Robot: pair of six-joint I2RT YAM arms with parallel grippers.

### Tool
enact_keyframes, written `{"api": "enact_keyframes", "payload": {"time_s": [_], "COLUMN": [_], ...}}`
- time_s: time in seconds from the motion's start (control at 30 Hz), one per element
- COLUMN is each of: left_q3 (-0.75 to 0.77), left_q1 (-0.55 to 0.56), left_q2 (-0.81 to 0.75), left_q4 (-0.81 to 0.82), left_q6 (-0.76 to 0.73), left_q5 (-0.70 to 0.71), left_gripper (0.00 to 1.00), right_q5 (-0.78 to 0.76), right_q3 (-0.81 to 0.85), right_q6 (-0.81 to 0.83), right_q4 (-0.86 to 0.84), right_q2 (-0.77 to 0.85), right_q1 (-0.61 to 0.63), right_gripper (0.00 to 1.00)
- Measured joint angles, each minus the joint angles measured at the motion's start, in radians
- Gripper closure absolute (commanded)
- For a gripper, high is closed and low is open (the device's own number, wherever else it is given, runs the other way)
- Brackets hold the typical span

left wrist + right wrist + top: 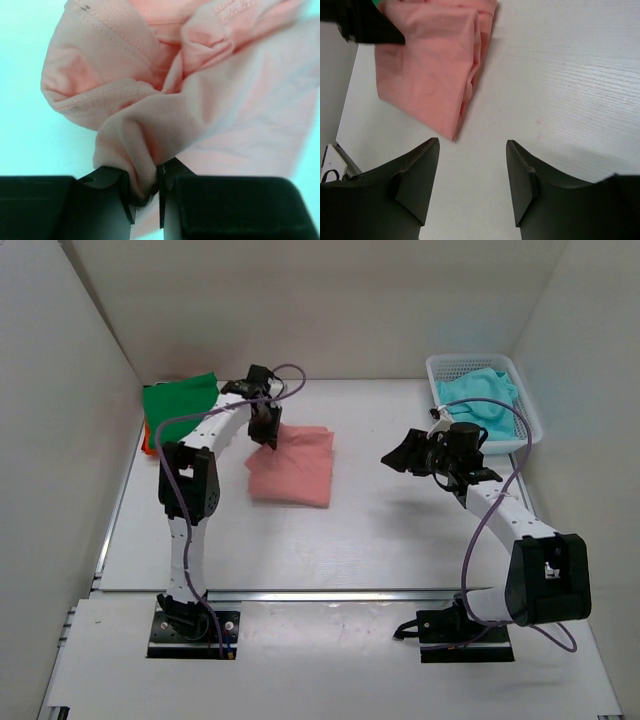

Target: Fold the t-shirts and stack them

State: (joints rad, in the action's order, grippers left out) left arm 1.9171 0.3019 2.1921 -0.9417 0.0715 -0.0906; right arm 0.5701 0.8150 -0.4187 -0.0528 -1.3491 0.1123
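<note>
Top external view, left to right: at the far left corner of the table (pixel 380 540) a folded green shirt (pixel 182 400) lies on an orange shirt (pixel 146 438), of which only a sliver shows at the near left edge; just right of them the left gripper (pixel 266 432) points down onto the far left corner of the pink shirt (pixel 295 468), which lies folded in a rough rectangle left of the table's middle; the left wrist view shows the jaws clamped on a bunched fold of that pink cloth, pinched between the two black fingers (pixel 115 195), the rest of the shirt spreading away beyond them; right of centre the right gripper (pixel 400 457) hangs above bare table, aimed toward the pink shirt but well apart from it; its wrist view shows the jaws apart with nothing between them; at the far right corner a white basket (pixel 470 359) holds the crumpled turquoise shirt (pixel 480 400).
</note>
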Motion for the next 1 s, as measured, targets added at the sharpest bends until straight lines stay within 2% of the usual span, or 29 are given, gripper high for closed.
{"api": "enact_keyframes", "payload": {"time_s": [0.17, 0.4, 0.77, 1.0], "left_q3": [0.221, 0.379, 0.441, 0.476], "left_q1": [-0.058, -0.155, -0.36, -0.476], "left_q2": [-0.002, -0.006, -0.004, 0.023], "left_q4": [-0.056, -0.117, -0.111, -0.053], "left_q6": [-0.039, -0.092, -0.153, -0.167], "left_q5": [0.051, 0.075, 0.08, 0.084], "left_gripper": [1.0, 1.0, 1.0, 1.0], "right_q5": [-0.005, -0.011, -0.011, -0.006], "right_q3": [-0.01, -0.05, -0.051, -0.05], "right_q6": [-0.002, -0.02, -0.05, -0.053], "right_q4": [0.006, 0.013, 0.019, 0.027], "right_q2": [0.048, 0.13, 0.148, 0.1], "right_q1": [0.042, 0.096, 0.105, 0.123], "right_gripper": [0.48, 0.5, 0.52, 0.53]}}
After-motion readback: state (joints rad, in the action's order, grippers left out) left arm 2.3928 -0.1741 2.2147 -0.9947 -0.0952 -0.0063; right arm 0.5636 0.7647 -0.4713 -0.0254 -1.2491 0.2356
